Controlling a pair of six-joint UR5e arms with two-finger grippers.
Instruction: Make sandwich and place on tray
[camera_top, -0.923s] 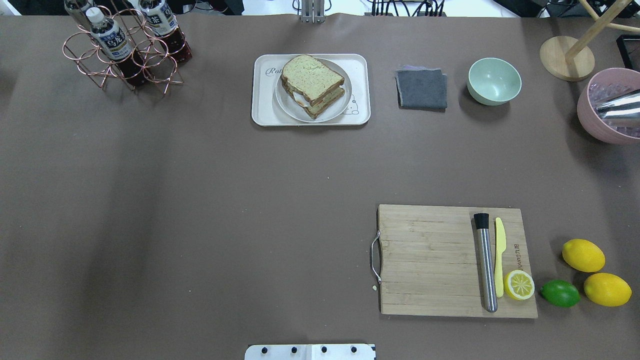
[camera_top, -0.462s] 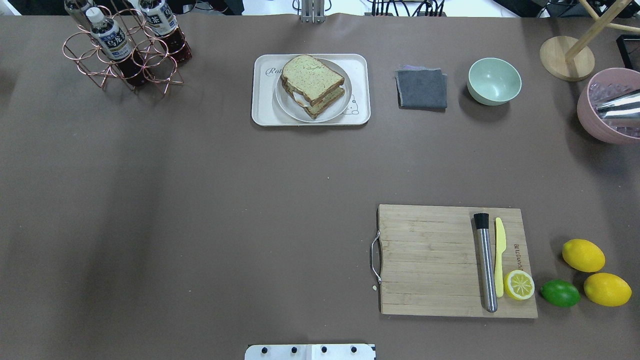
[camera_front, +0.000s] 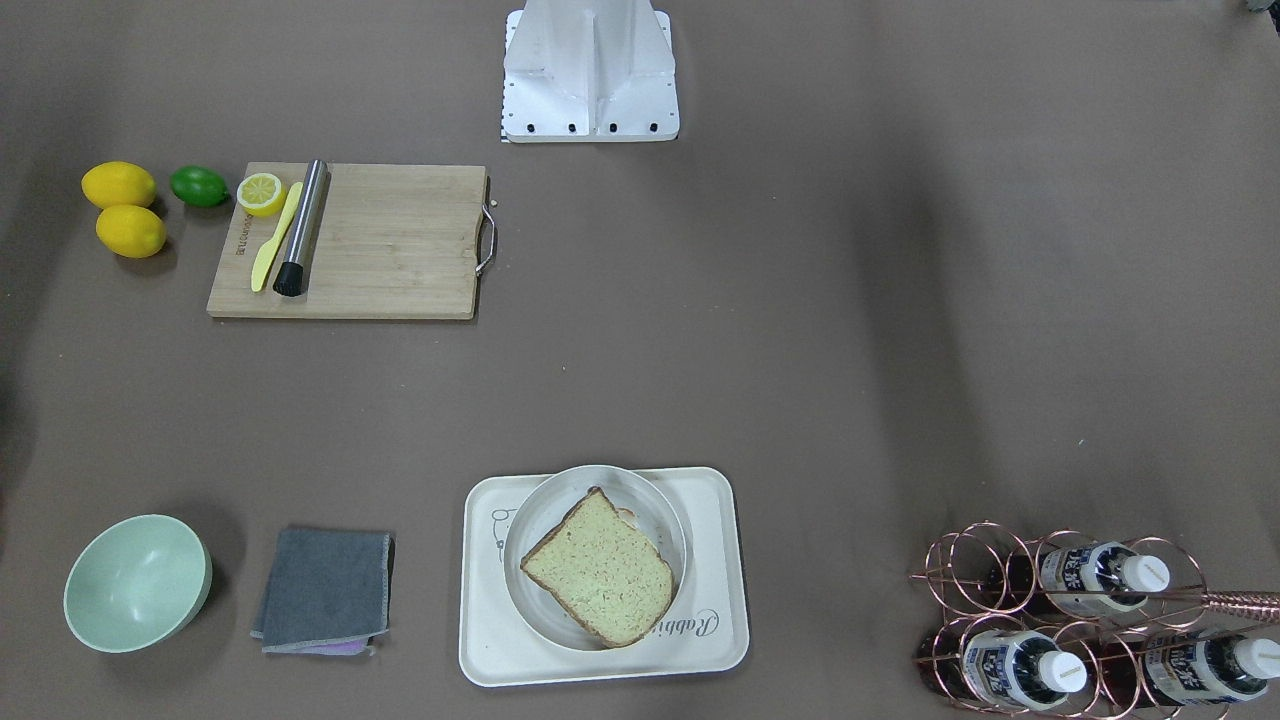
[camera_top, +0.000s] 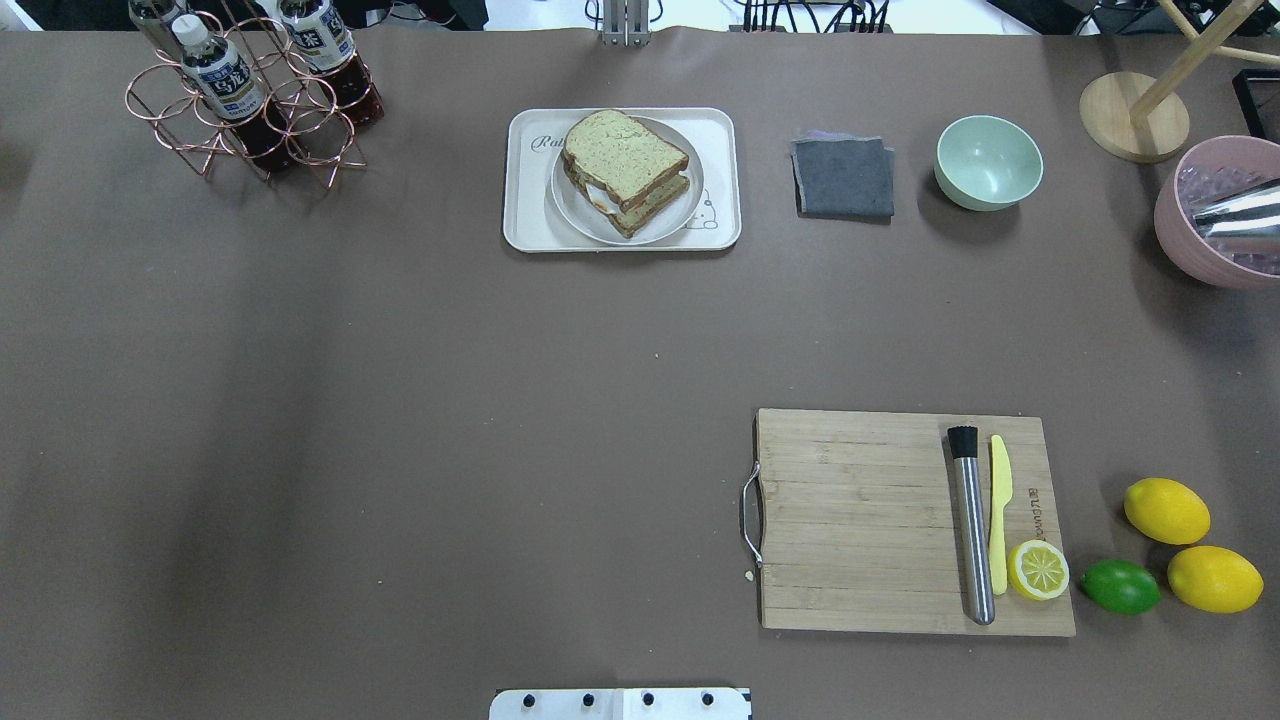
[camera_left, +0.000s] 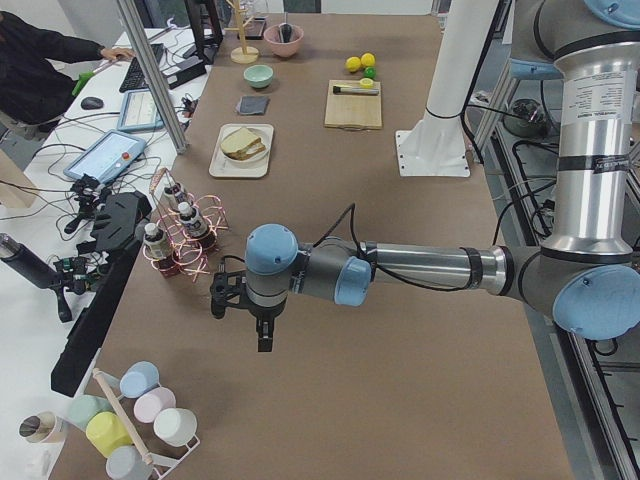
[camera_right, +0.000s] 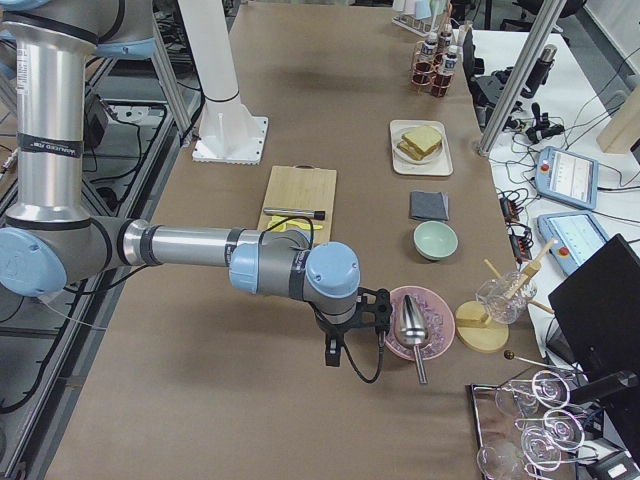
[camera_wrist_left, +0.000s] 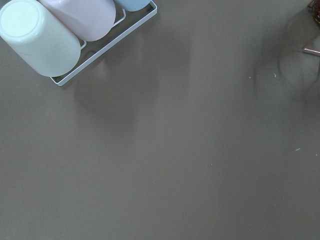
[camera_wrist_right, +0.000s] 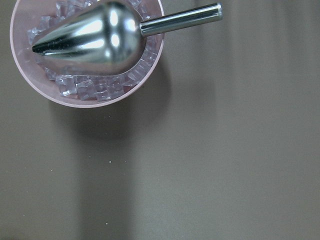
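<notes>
The sandwich (camera_top: 625, 172) is shown on its plate (camera_top: 572, 210), set within the tray (camera_top: 522, 225) at the far side of the table (camera_top: 400, 400). Soft, light and prone to slide apart, it is judged best moved by the plate rim. The left hand (camera_left: 262, 335) and right hand (camera_right: 335, 352) are parked well away; their opening cannot be told. Nothing is changed since the earlier frames.

A steel muddler (camera_top: 971, 530), a yellow knife (camera_top: 999, 500) and a lemon half (camera_top: 1038, 570) are laid on the wooden cutting board (camera_top: 860, 520); a lime (camera_top: 1120, 586) and two lemons (camera_top: 1166, 510) are set beside it, and a grey cloth (camera_top: 844, 177) is placed near a green bowl (camera_top: 988, 162)
</notes>
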